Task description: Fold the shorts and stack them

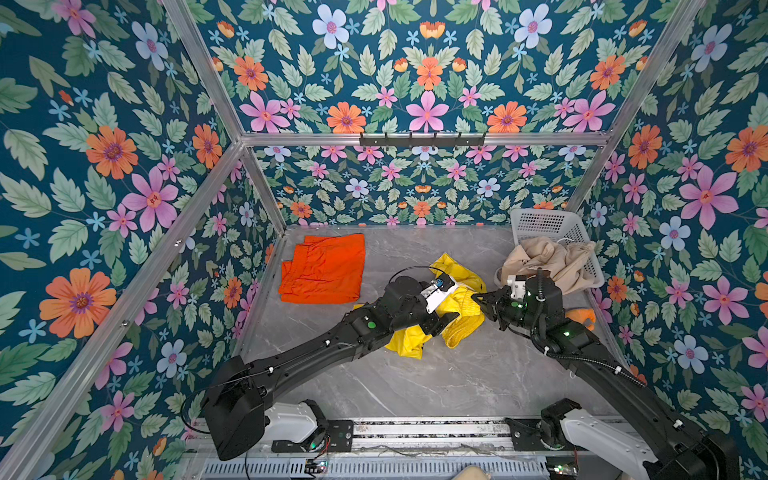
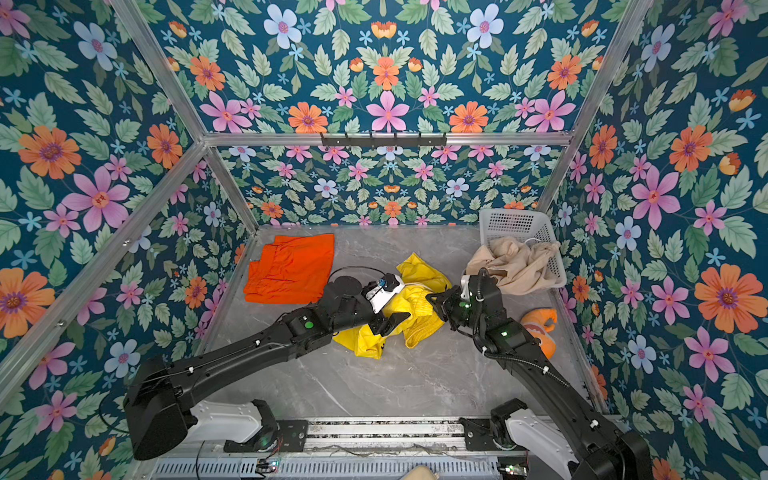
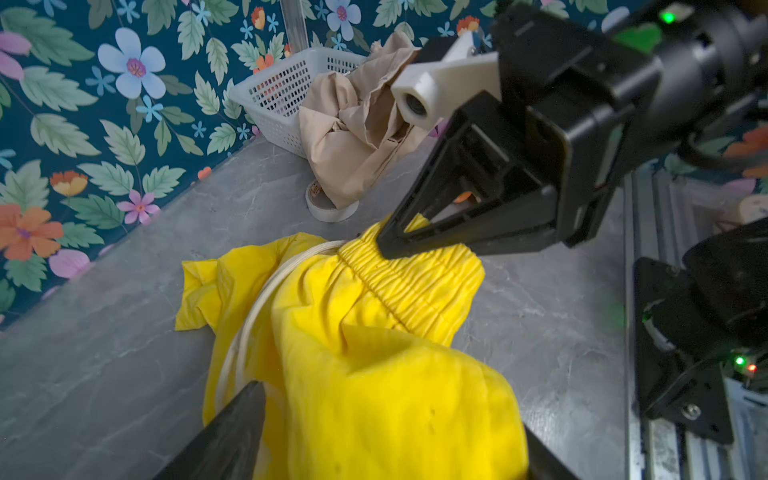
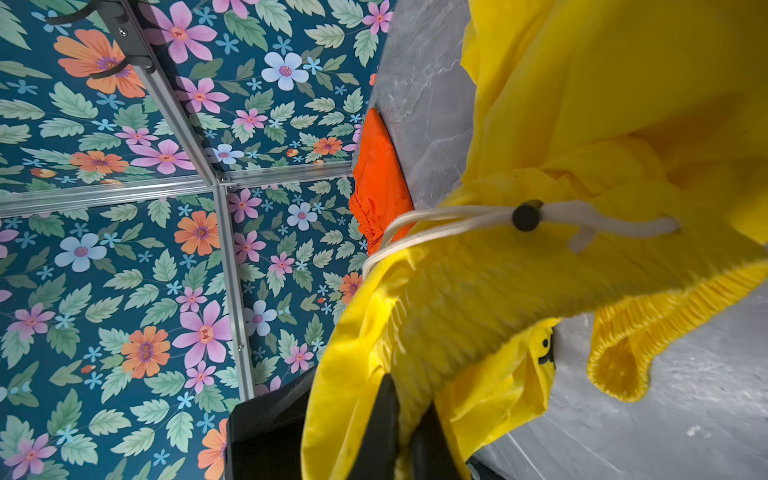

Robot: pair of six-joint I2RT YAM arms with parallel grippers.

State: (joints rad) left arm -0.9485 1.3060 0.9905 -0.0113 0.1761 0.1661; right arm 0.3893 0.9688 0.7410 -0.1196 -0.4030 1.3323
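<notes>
- The yellow shorts (image 1: 463, 309) lie crumpled mid-table, between the folded orange shorts (image 1: 324, 270) and the beige shorts (image 1: 540, 262) spilling over the white basket (image 1: 540, 224).
- The right gripper (image 3: 386, 245) pinches their elastic waistband (image 3: 415, 282); a firm pinch matters.
- The left gripper (image 3: 388, 409), jaws spread over loose cloth, should take the waistband's other end, clear of the drawstring (image 3: 249, 324), so both can pull it flat.

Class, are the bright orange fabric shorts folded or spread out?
Folded: the bright orange fabric shorts lie flat as a compact rectangle, layered edges stepping out along one side.
</notes>
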